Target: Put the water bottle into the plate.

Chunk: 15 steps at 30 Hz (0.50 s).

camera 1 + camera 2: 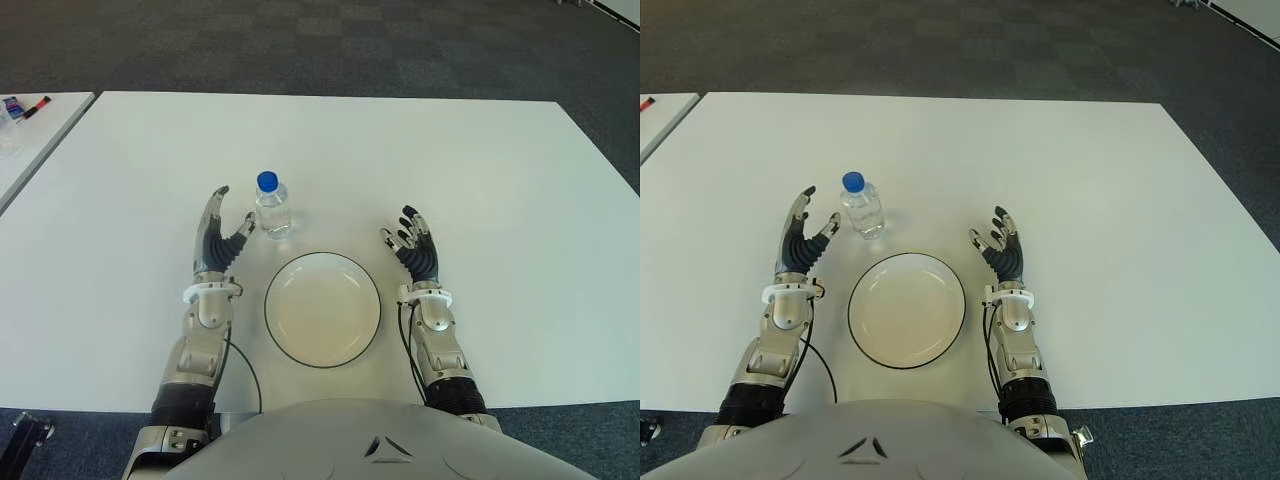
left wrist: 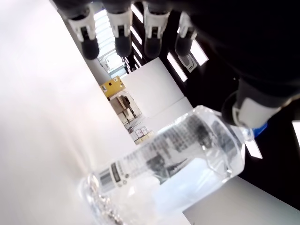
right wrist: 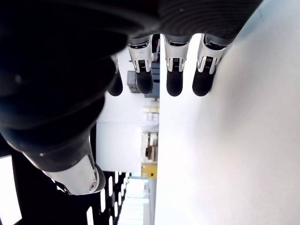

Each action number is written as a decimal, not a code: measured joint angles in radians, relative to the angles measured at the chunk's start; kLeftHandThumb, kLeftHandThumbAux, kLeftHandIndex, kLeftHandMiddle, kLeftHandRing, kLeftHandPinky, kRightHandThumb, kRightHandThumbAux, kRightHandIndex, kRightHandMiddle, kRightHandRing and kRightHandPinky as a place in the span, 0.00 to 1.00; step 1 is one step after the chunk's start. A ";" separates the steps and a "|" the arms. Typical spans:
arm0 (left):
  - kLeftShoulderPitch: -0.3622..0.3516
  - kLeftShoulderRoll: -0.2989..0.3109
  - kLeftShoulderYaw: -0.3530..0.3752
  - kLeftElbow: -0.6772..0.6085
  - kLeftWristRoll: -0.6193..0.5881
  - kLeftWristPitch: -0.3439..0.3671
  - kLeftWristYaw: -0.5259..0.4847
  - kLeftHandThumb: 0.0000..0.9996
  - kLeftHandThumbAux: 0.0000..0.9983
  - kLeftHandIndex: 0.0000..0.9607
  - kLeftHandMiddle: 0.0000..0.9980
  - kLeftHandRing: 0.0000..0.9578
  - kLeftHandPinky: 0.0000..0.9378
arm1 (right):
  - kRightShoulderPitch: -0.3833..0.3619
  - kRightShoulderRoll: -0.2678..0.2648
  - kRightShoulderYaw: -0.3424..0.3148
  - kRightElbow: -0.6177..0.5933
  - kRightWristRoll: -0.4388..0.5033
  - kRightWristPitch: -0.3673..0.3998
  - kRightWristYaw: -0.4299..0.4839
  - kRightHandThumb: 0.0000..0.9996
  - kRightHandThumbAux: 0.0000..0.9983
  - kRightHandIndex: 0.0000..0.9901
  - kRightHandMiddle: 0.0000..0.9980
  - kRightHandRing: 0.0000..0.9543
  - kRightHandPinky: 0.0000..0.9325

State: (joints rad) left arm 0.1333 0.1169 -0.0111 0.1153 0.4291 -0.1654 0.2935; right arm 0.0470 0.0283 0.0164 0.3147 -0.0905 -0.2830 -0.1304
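Clear plastic with a blue cap, the water bottle (image 1: 272, 206) stands upright on the white table (image 1: 500, 180), just beyond the far left rim of the plate (image 1: 322, 308) and not in it. The plate, white with a dark edge, lies flat in front of the robot with nothing on it. To the plate's left, the left hand (image 1: 217, 240) is beside the bottle with its fingers (image 2: 118, 29) stretched out and its thumb close to the bottle's side, gripping nothing. To the plate's right, the right hand (image 1: 415, 248) shows with fingers loosely spread, holding nothing, well apart from the bottle.
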 measured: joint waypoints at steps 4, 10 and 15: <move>0.000 0.001 -0.003 -0.001 -0.010 0.005 -0.010 0.42 0.40 0.00 0.00 0.00 0.00 | 0.000 -0.001 0.000 0.000 0.000 0.000 0.001 0.35 0.76 0.11 0.10 0.10 0.14; 0.000 0.003 -0.005 -0.002 -0.018 0.016 -0.012 0.43 0.38 0.00 0.00 0.00 0.00 | 0.000 -0.001 0.000 0.000 0.002 0.001 0.003 0.35 0.76 0.12 0.10 0.10 0.14; 0.000 0.004 -0.005 -0.002 -0.022 0.019 -0.012 0.44 0.37 0.00 0.00 0.00 0.00 | 0.000 -0.001 0.000 -0.001 0.002 0.001 0.004 0.36 0.76 0.12 0.10 0.10 0.14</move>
State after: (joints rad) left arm 0.1332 0.1208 -0.0166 0.1128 0.4075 -0.1462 0.2817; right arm 0.0470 0.0274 0.0162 0.3141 -0.0882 -0.2818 -0.1269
